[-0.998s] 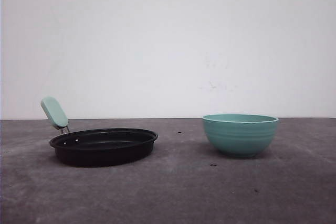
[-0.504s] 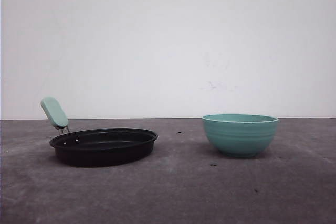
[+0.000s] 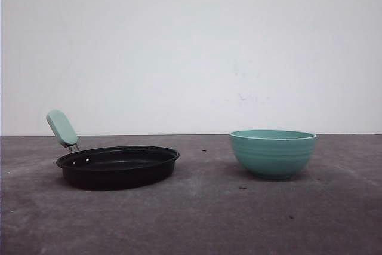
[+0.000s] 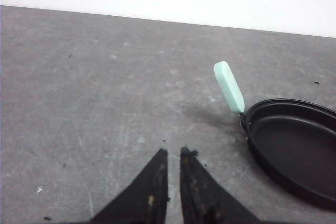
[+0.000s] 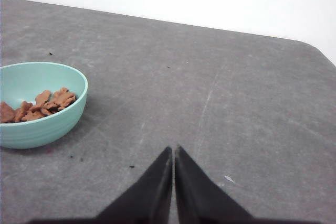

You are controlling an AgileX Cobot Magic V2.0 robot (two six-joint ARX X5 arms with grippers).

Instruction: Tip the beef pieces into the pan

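Nearest to me are my own fingers: my left gripper (image 4: 172, 153) has its tips drawn almost together with only a thin slit between them and nothing held, and my right gripper (image 5: 173, 149) is likewise pinched nearly closed and empty, both hanging over bare grey table (image 3: 197, 219). Just beyond my left tips sits the pan (image 4: 294, 150), black, shallow and empty, its mint-green handle (image 4: 229, 86) angled up and away from the rim. Off to one side of my right tips stands the teal bowl (image 5: 37, 124), and inside it the beef pieces (image 5: 37, 106) lie in a low reddish-brown heap. In the front view pan and bowl stand well apart on the table. I judge the pieces light, loose and likely to slide out readily once tipped; the bowl looks stiff, smooth and possibly slippery, so I would pinch its rim firmly on the side nearest me. I can read no brand, label or writing anywhere.
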